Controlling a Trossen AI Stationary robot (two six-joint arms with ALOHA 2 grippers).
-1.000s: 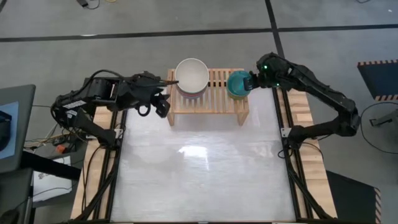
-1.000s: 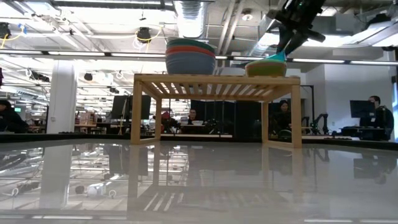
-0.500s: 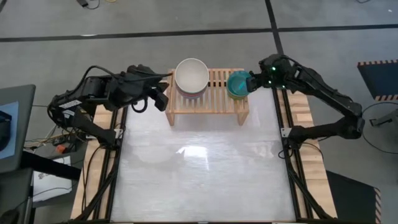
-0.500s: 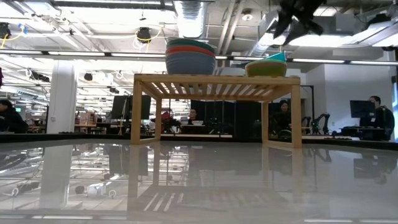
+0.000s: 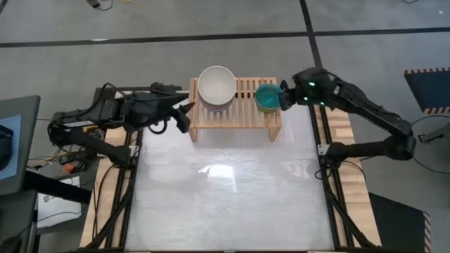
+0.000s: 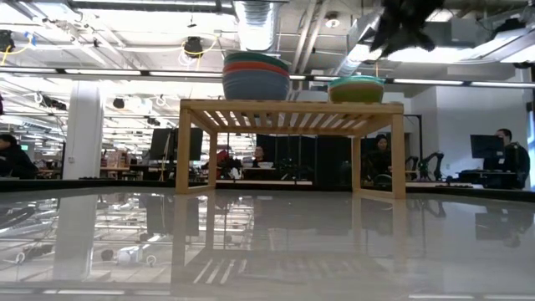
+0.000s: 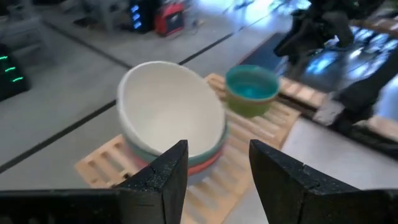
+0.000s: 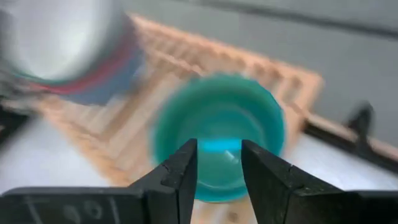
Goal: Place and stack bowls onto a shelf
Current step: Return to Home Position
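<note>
The light-wood shelf [image 5: 242,112] stands at the table's far edge. On its left part is a stack of large bowls, cream-white on top [image 5: 216,84], with green, red and slate-blue below [image 6: 256,77]. On its right part is a stack of small bowls with the cyan bowl on top [image 5: 267,96] [image 6: 357,87], sitting level. My right gripper [image 5: 285,97] is partly open, just right of and above the cyan bowl [image 8: 217,124], clear of it [image 6: 401,21]. My left gripper [image 5: 184,116] is partly open and empty at the shelf's left end, facing the white bowl [image 7: 168,106].
The shelf's middle slats [image 5: 246,88] between the two stacks are bare. The white tabletop [image 5: 225,190] stretches toward the near edge in front of the shelf. People and desks show in the room behind [image 6: 501,150].
My right gripper has let go of the cyan bowl's rim and gone up and a little toward the table's right edge. The cyan bowl, tilted on the small stack a second ago, has settled level on it.
</note>
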